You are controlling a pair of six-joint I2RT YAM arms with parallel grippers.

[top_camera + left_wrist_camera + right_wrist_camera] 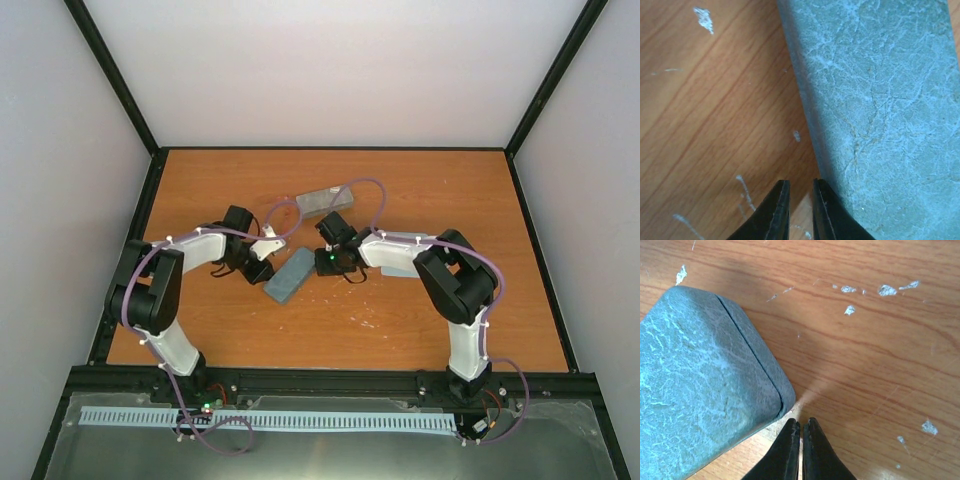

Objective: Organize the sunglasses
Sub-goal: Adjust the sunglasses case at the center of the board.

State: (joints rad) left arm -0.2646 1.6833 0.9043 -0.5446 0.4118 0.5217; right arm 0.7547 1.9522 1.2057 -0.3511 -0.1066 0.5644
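Orange wood counter (400,330) inside a plain white-walled box, and honestly I can't spot the sunglasses in any view. No thin frame shows out on the wood, and whether they're inside a case I can't tell. What matters is the blue-grey case (287,276) near the middle of the counter, lying on a diagonal from near-left to far-right, right between the two hands. Left hand (800,184) sits at its left long side, fingers a slit apart with nothing in them, one finger just about against the case's edge. Right hand (801,421) is pinched together, empty, just beside the case's far-right corner. Both look about equally close. Second case (326,200) lies toward the far edge.
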